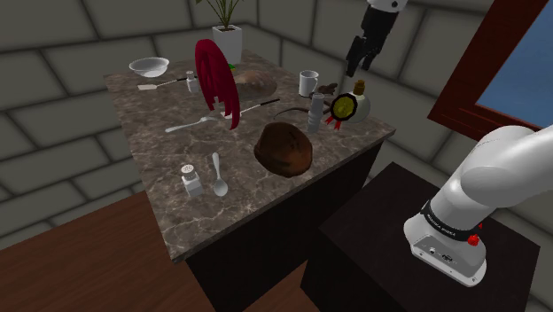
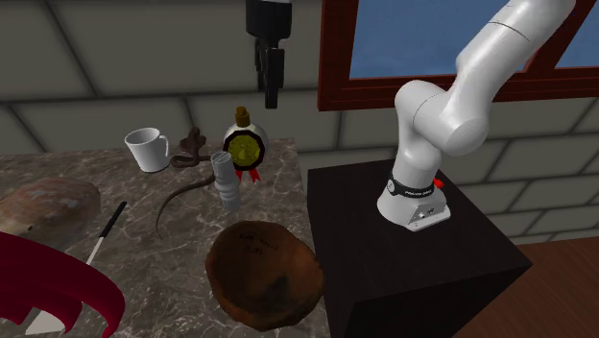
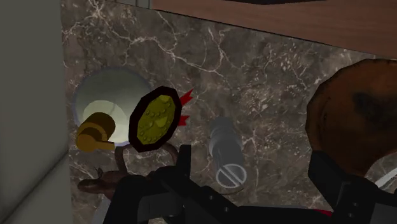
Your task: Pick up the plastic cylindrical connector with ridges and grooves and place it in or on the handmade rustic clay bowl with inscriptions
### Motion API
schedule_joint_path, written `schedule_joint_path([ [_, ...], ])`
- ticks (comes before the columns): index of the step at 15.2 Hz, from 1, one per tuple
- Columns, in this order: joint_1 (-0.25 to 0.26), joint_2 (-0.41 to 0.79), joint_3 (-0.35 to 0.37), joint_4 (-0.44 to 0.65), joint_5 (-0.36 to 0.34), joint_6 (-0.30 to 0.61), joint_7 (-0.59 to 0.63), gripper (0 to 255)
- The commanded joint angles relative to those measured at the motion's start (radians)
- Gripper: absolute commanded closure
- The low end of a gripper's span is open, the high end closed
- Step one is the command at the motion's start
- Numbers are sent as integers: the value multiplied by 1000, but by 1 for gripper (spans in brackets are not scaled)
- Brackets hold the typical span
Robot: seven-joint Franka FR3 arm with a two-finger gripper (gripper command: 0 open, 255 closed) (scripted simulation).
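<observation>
A grey ridged cylindrical connector (image 2: 224, 180) stands upright on the marble counter (image 2: 163, 269), just beside a white flask with a gold medallion (image 2: 245, 146). The brown clay bowl (image 2: 261, 274) sits near, beyond the connector from the flask. The black gripper (image 2: 273, 91) hangs above the flask, empty, its fingers seemingly parted, though the wrist view is murky. The connector looks light, stiff and easily toppled, so a hold across its grooved middle seems best.
</observation>
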Motion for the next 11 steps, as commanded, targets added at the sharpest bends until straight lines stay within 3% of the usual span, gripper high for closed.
schedule_joint_path([
  [1,3,84,11,28,-3,36,12,0],
  [11,11,493,54,216,-41,154,80,0],
])
